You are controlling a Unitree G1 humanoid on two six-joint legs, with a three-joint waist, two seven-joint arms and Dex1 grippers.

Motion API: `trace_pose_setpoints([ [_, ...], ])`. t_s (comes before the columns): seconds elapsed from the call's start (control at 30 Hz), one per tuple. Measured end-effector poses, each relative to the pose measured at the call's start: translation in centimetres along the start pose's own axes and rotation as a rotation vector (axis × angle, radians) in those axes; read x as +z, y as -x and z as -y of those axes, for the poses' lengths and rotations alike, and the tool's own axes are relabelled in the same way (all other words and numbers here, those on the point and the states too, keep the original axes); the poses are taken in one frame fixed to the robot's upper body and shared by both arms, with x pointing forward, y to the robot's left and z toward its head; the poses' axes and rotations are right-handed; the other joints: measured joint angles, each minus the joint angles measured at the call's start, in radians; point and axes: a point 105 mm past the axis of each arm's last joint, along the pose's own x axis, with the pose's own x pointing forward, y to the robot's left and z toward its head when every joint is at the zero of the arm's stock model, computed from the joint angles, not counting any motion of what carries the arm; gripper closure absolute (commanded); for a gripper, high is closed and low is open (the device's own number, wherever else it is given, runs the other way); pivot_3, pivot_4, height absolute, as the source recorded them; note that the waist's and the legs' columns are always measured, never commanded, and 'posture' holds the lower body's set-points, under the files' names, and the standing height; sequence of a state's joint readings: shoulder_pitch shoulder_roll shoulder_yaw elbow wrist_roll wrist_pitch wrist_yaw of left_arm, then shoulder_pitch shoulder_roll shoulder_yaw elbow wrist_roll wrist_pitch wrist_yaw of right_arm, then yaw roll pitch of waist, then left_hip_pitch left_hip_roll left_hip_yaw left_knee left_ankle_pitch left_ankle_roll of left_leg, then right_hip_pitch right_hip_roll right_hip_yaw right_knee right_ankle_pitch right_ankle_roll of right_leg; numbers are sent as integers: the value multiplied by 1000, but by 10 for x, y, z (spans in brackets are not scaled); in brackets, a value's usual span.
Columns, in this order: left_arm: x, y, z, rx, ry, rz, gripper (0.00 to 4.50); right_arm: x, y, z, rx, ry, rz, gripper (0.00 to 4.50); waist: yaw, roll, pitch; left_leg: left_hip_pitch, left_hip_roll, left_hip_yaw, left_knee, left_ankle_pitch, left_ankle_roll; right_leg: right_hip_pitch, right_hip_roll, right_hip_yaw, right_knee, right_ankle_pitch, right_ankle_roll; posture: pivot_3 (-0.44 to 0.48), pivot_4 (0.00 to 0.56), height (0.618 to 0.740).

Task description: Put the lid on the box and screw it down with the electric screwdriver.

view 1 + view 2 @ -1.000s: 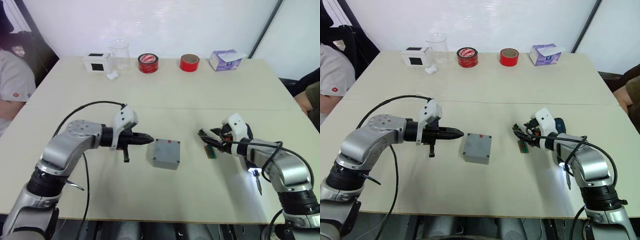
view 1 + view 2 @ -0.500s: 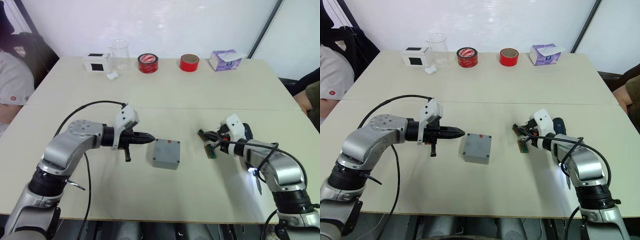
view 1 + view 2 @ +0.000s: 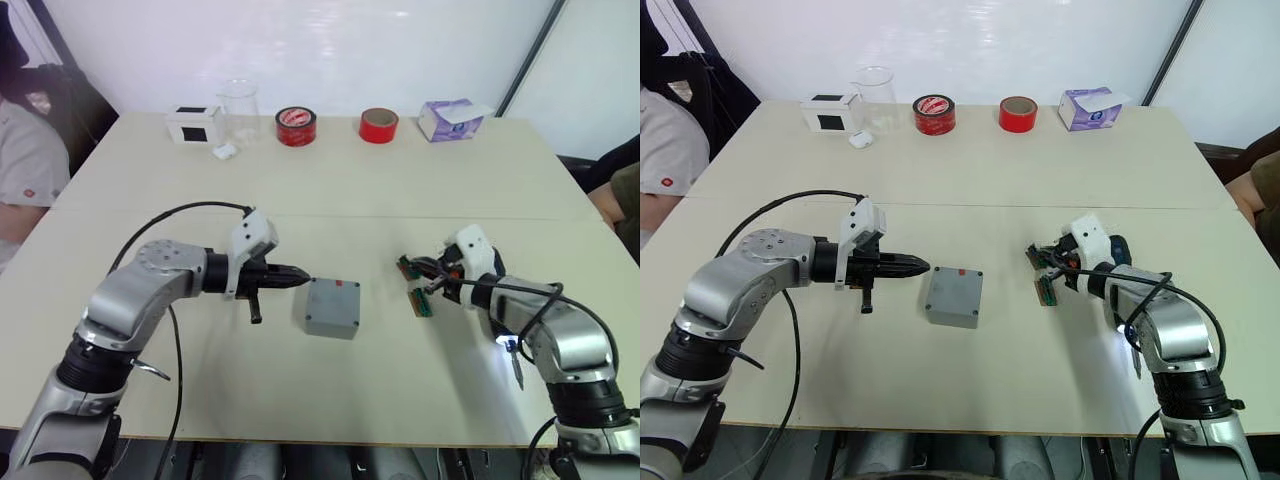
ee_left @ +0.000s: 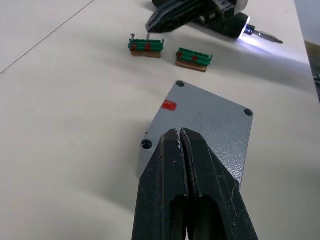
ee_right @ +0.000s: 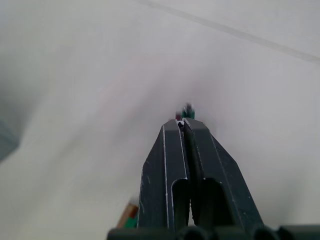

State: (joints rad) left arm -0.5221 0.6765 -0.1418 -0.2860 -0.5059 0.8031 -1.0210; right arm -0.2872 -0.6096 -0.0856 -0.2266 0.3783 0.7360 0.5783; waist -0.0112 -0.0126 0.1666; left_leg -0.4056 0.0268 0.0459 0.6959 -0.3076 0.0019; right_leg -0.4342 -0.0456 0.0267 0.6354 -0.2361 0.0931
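Lid point(image 3: 333, 305) sits on box point(image 4: 150, 145). Left end effector point(image 4: 181, 136) pinched closed at its edge, probably steadying; right end effector point(image 5: 183, 125) closed near green strips point(image 4: 146, 46).

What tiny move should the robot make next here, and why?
Probably carry the shut right gripper from the small green strips toward the square grey plastic box: its flat grey lid already sits on, and the corner hole nearest the shut left gripper looks empty.
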Motion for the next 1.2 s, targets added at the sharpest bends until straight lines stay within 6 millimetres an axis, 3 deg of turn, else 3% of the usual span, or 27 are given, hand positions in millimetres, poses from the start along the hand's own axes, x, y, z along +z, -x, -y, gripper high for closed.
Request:
trace_pose_setpoints([
  [0.23,3,1,0,-12,40,34,4500,31,12,-9,12,46,113,4479,0,0,0,0,0,-1,0,0,0,0,0,0,0,0,0,0,150,740],
  [0.4,-4,14,4,-33,40,-17,4500,34,22,-72,241,54,117,4479,-3,0,0,1,1,-4,-1,0,0,0,1,0,0,0,0,0,150,740],
  [0.5,-5,15,7,-43,52,-4,4500,33,20,-88,286,37,114,4479,-1,0,0,1,1,-4,0,0,0,1,0,0,0,0,0,0,150,740],
  [0.7,-7,15,7,-38,60,-3,4500,29,12,-98,300,16,104,4479,0,0,0,1,0,-4,1,0,0,2,0,0,-1,0,0,0,150,740],
  [1.2,-5,13,6,-8,51,4,4500,18,3,-94,280,-2,78,4479,0,0,0,1,0,-3,1,0,0,2,0,0,-1,0,0,0,150,740],
])
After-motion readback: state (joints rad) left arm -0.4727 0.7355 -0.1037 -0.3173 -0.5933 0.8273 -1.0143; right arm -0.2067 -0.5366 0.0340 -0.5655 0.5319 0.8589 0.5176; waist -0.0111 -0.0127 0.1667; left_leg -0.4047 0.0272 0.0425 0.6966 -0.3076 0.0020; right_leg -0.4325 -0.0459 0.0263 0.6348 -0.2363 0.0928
